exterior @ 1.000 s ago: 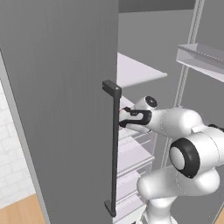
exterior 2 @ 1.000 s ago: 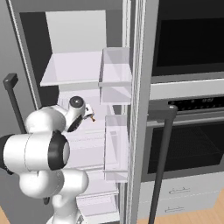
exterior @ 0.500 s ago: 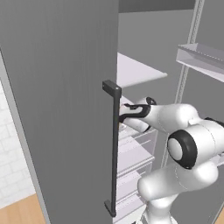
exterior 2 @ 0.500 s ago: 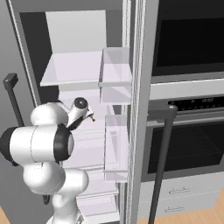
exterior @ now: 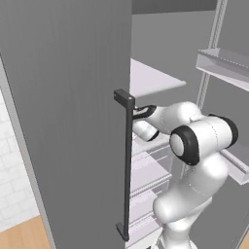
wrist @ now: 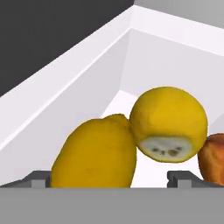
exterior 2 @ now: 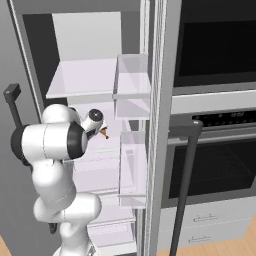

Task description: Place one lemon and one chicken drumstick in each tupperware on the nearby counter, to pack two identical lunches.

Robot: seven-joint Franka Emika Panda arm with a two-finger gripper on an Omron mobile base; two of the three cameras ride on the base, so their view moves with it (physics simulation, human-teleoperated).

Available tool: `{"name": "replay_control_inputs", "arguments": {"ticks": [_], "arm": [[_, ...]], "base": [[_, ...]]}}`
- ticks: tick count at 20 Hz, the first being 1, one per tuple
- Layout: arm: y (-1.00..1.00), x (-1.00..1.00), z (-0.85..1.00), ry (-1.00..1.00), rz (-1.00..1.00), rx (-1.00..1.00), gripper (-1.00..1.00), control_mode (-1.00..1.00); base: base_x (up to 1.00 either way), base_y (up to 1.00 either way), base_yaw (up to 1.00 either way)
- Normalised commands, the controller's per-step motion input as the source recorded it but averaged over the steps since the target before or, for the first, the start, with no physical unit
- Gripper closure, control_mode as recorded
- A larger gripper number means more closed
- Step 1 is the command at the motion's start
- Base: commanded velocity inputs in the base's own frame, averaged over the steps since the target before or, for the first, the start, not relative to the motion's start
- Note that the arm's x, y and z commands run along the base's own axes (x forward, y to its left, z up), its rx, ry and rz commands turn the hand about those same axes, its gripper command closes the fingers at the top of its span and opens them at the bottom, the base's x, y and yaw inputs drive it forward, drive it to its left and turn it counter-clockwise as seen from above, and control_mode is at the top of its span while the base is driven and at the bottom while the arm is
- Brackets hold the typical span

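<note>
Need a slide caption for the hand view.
Open gripper fingertips flank near yellow lemon; second lemon touches it on white shelf.

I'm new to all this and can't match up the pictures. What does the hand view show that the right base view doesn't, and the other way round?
Only the hand view shows two bright yellow lemons: a whole one between the robot's jaws, touching a second with a pale cut end, and an orange-brown piece at the right edge, on a white fridge shelf.

Only the right base view shows the white arm, the dark oven and its handle.

Both show the fridge's white interior.
</note>
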Motion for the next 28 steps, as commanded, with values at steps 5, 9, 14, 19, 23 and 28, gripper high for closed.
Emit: {"name": "replay_control_inputs", "arguments": {"ticks": [5,9,14,19,23,28], "arm": [[0.06,0.27,-0.33,0.00,0.02,0.00,-1.00,-1.00],[-0.02,-0.02,-0.52,0.00,-0.03,0.00,-1.00,-1.00],[-0.01,-0.12,-0.46,0.02,-0.12,0.00,1.00,-1.00],[0.00,-0.54,-0.03,0.04,-0.18,0.00,1.00,-1.00],[-0.08,-0.78,0.26,0.00,-0.14,0.00,1.00,-1.00],[-0.36,-0.99,0.85,-0.01,-0.13,0.00,1.00,-1.00]], "base": [[0.00,0.00,0.00],[0.00,0.00,0.00],[0.00,0.00,0.00],[0.00,0.00,0.00],[0.00,0.00,0.00],[0.00,0.00,0.00]]}}
